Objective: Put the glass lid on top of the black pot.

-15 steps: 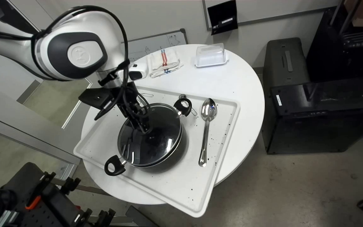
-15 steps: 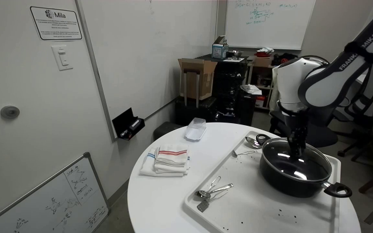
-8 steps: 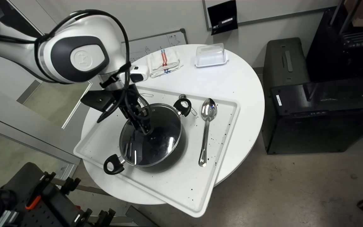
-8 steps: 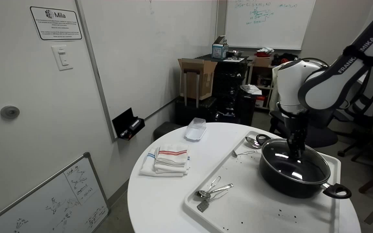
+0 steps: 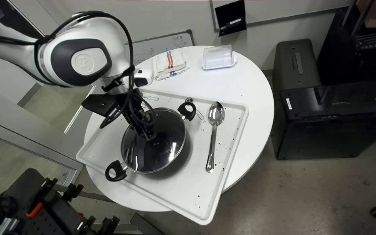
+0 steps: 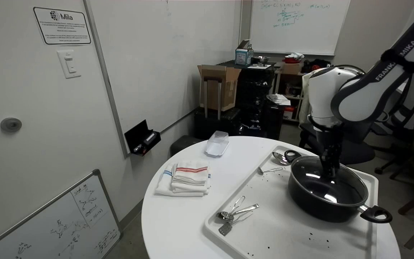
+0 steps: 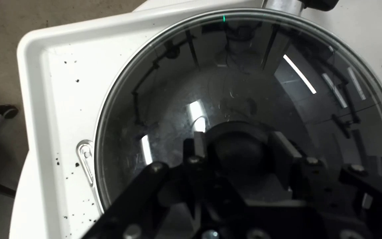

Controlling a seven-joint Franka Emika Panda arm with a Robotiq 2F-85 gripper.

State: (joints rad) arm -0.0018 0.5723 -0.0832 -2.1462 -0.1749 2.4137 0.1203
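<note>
- In an exterior view, the black pot [image 6: 311,205] stands upright on a pale tray [image 6: 264,216] atop a round white table [image 6: 178,216], with loop handles [image 6: 367,214] on 2 opposite sides. The glass lid [image 6: 327,189] lies over the pot's mouth, looking level, rim along rim. The gripper [image 6: 331,173] points down at the lid's centre. Folded towels [image 6: 191,178] lie beside the tray. My judgement: the lid is placed, or all but placed, and the step in hand is to settle it and let go.
- In an exterior view, the robot arm [image 5: 86,60] hides part of the lid's edge. The rim that shows follows the pot with no clear step; whether it is fully seated, I cannot tell. A metal serving spoon [image 5: 214,125] lies beside the pot, apart from it. To do this well, bring the lid straight down, level, until it bears all the way round; a sideways push could slide the pot on the tray.
- In the wrist view, the lid's dark knob [image 7: 239,152] sits between 2 finger pads [image 7: 200,145], with no clear gap on either side, so I judge the gripper to be grasping the lid by this knob. Once the lid bears its own weight, spread both pads evenly and rise straight up, so that neither catches the knob and tips the glass.
</note>
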